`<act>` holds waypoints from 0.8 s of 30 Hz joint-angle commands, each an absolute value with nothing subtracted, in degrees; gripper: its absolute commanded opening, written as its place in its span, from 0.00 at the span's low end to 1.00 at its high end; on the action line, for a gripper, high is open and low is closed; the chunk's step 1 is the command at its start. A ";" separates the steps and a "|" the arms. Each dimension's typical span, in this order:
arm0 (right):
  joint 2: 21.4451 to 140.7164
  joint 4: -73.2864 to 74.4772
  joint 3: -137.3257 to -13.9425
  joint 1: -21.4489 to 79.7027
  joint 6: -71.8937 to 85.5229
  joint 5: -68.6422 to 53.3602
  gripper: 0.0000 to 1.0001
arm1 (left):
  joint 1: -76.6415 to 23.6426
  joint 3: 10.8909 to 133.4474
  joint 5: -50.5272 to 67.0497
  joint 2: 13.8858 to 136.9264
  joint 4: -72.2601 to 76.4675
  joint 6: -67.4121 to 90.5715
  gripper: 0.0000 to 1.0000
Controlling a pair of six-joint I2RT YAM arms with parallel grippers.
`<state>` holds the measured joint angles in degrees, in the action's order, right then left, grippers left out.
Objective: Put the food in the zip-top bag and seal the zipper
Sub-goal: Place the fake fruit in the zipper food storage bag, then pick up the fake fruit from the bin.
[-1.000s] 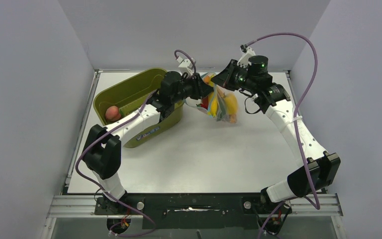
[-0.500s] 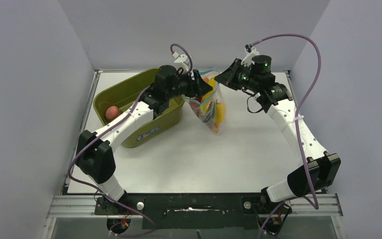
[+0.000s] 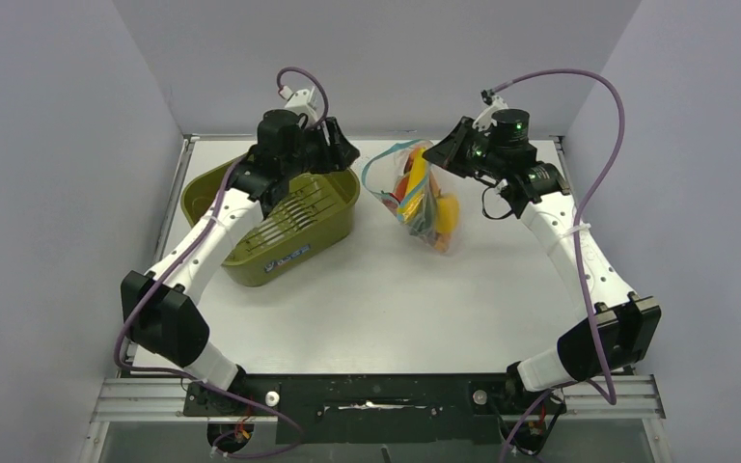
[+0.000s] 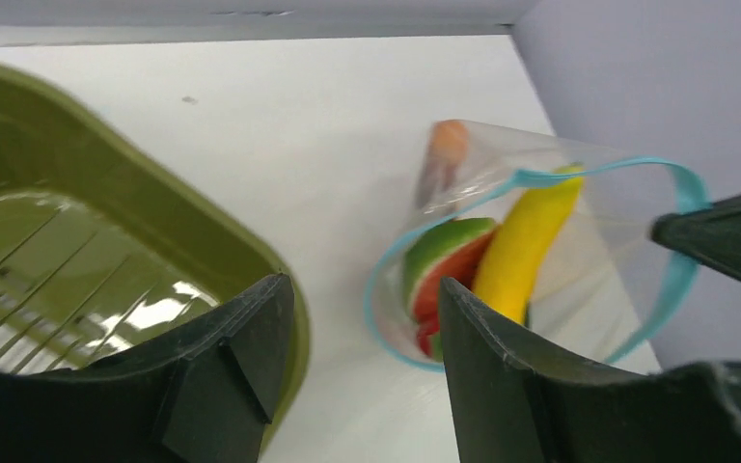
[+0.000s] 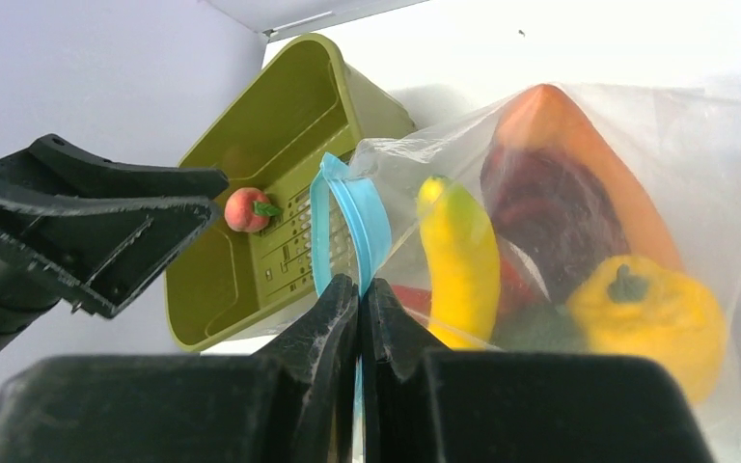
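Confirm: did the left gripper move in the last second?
Yes. The left gripper went left, off the zip-top bag, and now hangs open over the olive-green bin.

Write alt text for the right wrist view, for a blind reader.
The right gripper pinches the blue zipper of the clear bag, which holds a banana, a yellow pepper and other toy food. Behind, a peach lies in the olive bin.

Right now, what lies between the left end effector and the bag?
Only bare table between left end effector and bag, per the left wrist view.
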<state>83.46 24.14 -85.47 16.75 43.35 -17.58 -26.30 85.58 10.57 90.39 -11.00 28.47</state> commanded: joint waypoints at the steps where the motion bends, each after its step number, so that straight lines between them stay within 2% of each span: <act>1: 79.80 21.63 -86.21 16.06 41.94 -17.06 0.00 | -22.92 90.52 3.53 88.08 -21.09 24.47 0.55; 11: 78.22 23.38 -85.65 15.65 40.87 -16.64 0.00 | -13.49 88.14 -16.34 86.62 -33.22 20.58 0.56; 19: 77.18 22.30 -84.06 15.40 40.42 -16.78 0.00 | -10.46 80.66 -29.41 87.34 -35.35 15.59 0.74; 24: 76.29 22.36 -83.67 15.31 38.06 -16.46 0.00 | -9.48 77.35 -33.16 89.24 -35.10 14.30 0.76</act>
<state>79.99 27.07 -83.29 15.70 40.32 -16.78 -10.39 78.91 -26.94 88.47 -35.81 16.80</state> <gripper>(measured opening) 0.033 0.751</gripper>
